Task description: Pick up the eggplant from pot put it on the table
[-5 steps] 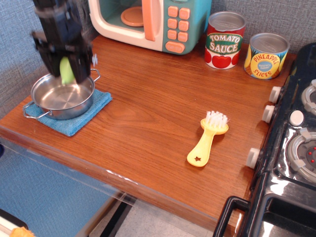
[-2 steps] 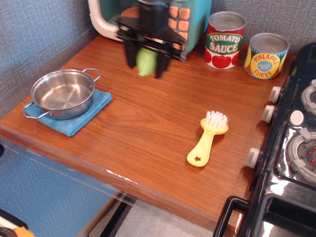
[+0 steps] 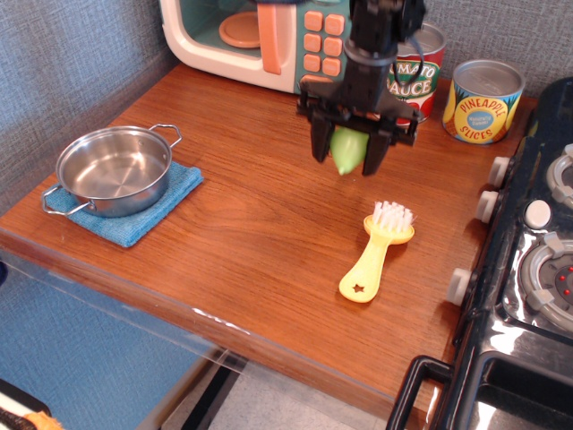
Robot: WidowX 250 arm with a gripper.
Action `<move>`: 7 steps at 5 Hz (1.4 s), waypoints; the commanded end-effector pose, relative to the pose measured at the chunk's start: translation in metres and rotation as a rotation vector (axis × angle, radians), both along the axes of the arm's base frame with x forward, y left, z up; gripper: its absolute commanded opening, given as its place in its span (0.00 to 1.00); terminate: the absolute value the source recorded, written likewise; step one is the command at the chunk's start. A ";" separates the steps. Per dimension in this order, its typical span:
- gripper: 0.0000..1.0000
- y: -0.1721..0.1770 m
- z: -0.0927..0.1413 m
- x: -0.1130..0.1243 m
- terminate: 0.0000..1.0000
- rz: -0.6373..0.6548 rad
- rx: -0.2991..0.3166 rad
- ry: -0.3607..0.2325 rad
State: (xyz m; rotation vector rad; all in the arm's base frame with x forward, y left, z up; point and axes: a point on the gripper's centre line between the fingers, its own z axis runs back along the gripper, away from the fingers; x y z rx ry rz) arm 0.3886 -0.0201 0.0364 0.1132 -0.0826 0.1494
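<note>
The light-green eggplant [image 3: 346, 150] hangs between the black fingers of my gripper [image 3: 346, 154], which is shut on it. It is held above the reddish-brown table [image 3: 260, 224], at the back middle, in front of the tomato sauce can. The steel pot [image 3: 114, 170] stands empty on the blue cloth at the far left, well apart from the gripper.
A blue cloth [image 3: 175, 190] lies under the pot. A yellow brush [image 3: 374, 250] lies just below and right of the gripper. A toy microwave [image 3: 269, 40] stands at the back, with a tomato sauce can [image 3: 413, 76] and pineapple can [image 3: 483, 100]. A black stove [image 3: 528, 260] fills the right.
My gripper has carried the eggplant from over the pot at the left, across the table to the right, to a spot near the cans. The pot is left empty.
</note>
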 end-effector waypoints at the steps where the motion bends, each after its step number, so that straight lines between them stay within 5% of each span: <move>1: 0.00 0.000 -0.008 0.020 0.00 -0.025 -0.040 -0.142; 2: 1.00 -0.002 -0.006 0.015 0.00 -0.064 -0.066 -0.136; 3: 1.00 -0.001 0.008 0.011 0.00 -0.057 -0.087 -0.136; 5: 1.00 0.012 0.078 0.002 0.00 -0.065 -0.145 -0.162; 7: 1.00 0.036 0.109 -0.045 0.00 -0.099 -0.103 -0.150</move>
